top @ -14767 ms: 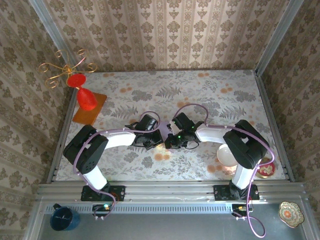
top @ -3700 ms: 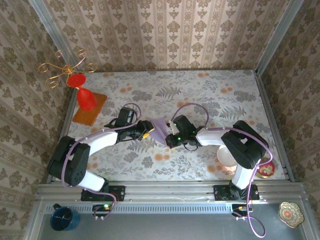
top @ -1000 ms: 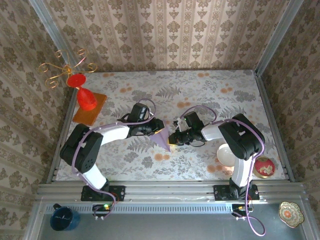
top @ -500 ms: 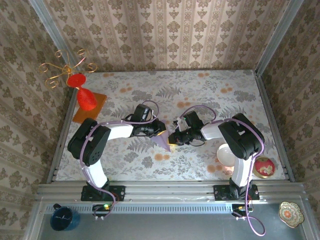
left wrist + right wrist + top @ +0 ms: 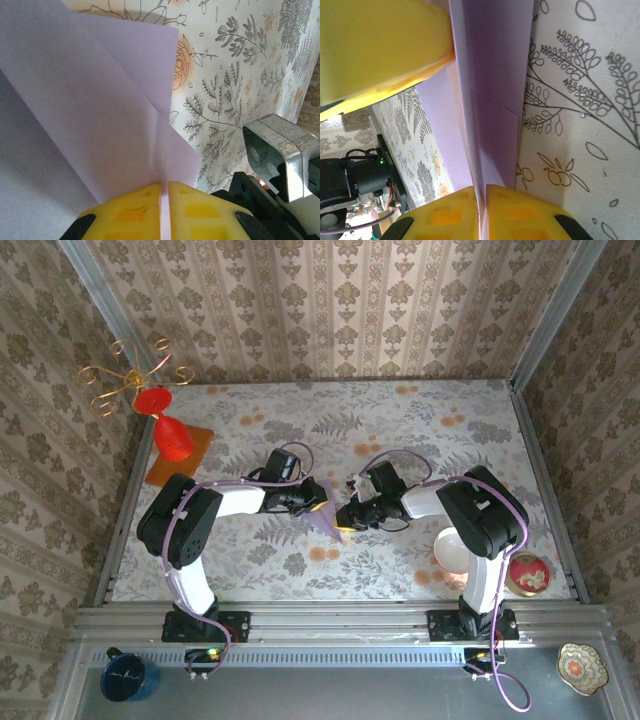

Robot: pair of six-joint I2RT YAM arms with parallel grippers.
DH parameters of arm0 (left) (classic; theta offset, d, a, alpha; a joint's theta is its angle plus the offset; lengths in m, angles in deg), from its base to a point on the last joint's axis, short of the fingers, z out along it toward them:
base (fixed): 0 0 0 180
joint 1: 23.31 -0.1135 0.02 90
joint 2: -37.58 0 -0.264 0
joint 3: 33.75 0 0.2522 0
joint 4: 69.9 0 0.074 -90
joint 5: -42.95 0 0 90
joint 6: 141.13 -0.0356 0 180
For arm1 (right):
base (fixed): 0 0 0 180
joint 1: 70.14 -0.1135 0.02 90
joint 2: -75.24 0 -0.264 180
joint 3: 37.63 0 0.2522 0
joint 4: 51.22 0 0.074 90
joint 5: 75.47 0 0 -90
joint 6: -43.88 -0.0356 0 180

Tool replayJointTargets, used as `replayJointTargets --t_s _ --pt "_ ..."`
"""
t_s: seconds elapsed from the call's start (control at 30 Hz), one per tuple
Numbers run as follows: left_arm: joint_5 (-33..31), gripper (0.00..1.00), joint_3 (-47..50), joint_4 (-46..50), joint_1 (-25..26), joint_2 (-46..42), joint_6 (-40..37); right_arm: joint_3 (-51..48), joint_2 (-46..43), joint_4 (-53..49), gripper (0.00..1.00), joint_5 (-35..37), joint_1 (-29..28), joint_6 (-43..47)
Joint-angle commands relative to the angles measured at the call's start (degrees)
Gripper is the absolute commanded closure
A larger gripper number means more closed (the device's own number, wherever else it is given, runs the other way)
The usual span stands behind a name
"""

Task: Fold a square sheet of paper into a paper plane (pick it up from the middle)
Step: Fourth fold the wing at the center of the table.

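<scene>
Worktop (image 5: pixel 400 420): floral-patterned, walled on three sides with patterned paper. A metal ledge (image 5: pixel 340 680) runs along its near edge.

Left arm (image 5: pixel 190 525) and right arm (image 5: pixel 480 520): we see both bent inward, their wrists meeting near the middle of the worktop.

Mat (image 5: pixel 190 462): orange, at the left edge, well apart from the hands. A red vase (image 5: pixel 172 435) stands on it, with a gold wire ornament (image 5: pixel 125 375) rising from its mouth.

Bowl (image 5: pixel 453 551): white, on the worktop just beside the right arm's elbow. A small red dish (image 5: pixel 527 573) lies to its right, by the wall.

Mug (image 5: pixel 128 677): dark blue, on the ledge at the left. A small patterned dish (image 5: pixel 583 667) sits on the ledge at the right.

Paper (image 5: pixel 327 524): pale lilac and already creased, with overlapping folded layers visible in the left wrist view. It sits near the middle of the worktop, between the two hands, its point towards the near edge. From above the hands cover part of it.

Left hand (image 5: pixel 318 502): closed on the paper, with the sheet's edge pinched between its yellow pads (image 5: pixel 125 212).

Right hand (image 5: pixel 347 516): likewise closed on the paper. In its wrist view we see a folded edge running in between its pads. The left hand's pad shows at the upper left of that view, pressed against the same sheet.
</scene>
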Motion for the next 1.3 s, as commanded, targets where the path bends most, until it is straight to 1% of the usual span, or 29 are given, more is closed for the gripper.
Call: replayJointTargets --t_s 0.0,0.13,0.23,0.37,0.53,0.63,0.8,1.03,1.27 --pt "0.1 0.87 -0.7 1.4 -0.3 1.0 0.2 -2.5 4.9 -9.3 0.85 7.1 -0.3 1.0" --pt "0.4 0.87 -0.8 1.3 -0.3 1.2 0.2 -3.2 3.3 -8.2 0.82 6.2 -0.1 0.4" --pt "0.4 0.87 -0.8 1.4 -0.3 1.1 0.1 -4.9 -0.8 -6.1 0.76 4.8 0.7 -1.1" --pt "0.5 0.87 -0.8 1.5 -0.4 1.0 0.0 -6.4 -8.2 -7.5 0.66 5.5 1.7 -1.5" --pt "0.3 0.87 -0.9 1.7 -0.4 0.9 -0.1 -6.6 -14.2 -10.7 0.65 7.9 2.3 -0.4" --pt "0.4 0.87 -0.9 1.7 -0.4 1.1 -0.1 -6.1 -14.5 -10.4 0.67 6.3 2.0 -0.4" --pt "0.4 0.88 -0.8 1.8 -0.4 0.9 -0.2 -4.7 -13.8 -9.5 0.69 4.7 -0.1 -0.3" --pt "0.5 0.87 -0.5 1.9 -0.4 0.9 0.0 -2.2 -11.5 -12.4 0.69 7.2 -2.1 1.3" --pt "0.4 0.87 -0.3 1.9 -0.4 0.7 0.1 -0.9 -8.6 -13.2 0.7 6.9 -3.2 2.0"
